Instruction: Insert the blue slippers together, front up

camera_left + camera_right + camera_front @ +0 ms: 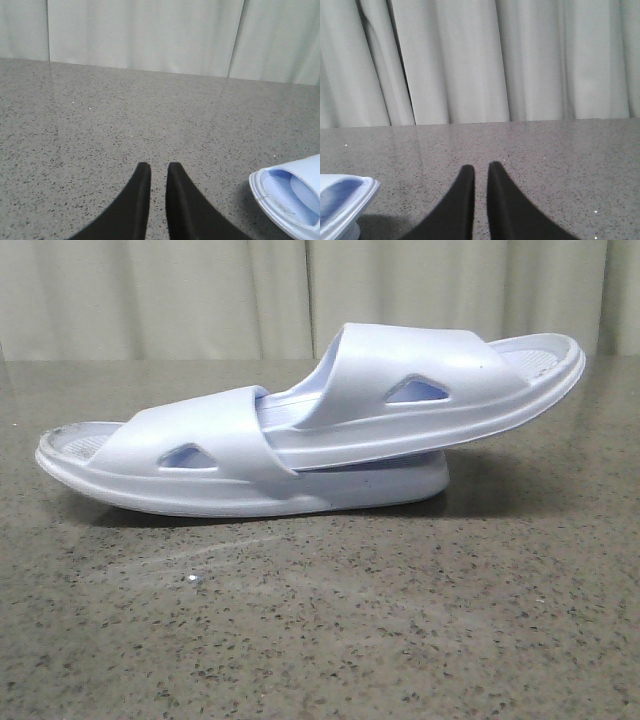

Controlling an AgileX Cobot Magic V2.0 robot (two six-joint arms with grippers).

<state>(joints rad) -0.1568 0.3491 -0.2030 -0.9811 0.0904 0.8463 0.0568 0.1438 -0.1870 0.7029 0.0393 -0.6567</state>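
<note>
Well, here the blue slippers [310,425] sit nested on the speckled stone table [320,620]: the lower slipper [200,465] lies flat on its sole, and the upper slipper [440,380] has one end pushed in under the lower slipper's strap, its other end riding up and overhanging past the lower slipper's far end. Both straps face up.

The left gripper [158,172] hovers just off one end of the lower slipper, fingers drawn nearly together with only a thin slit between them, nothing between them. The right gripper [481,172] is the same story near the pair's opposite end, nearly closed and empty, with a pale slipper rim at the edge of its view. Neither touches the foam.

By my reading the insertion looks done, so the risk now is undoing it. The upper slipper is tilted and held mostly by the lower slipper's strap; that raised end overhangs with nothing under it. A brush from the right gripper could lever it out or roll it sideways. A nudge from the left gripper against the lower slipper could slide the whole pair, since light foam grips stone poorly. How deep the tucked end sits under the strap I cannot tell.
</note>
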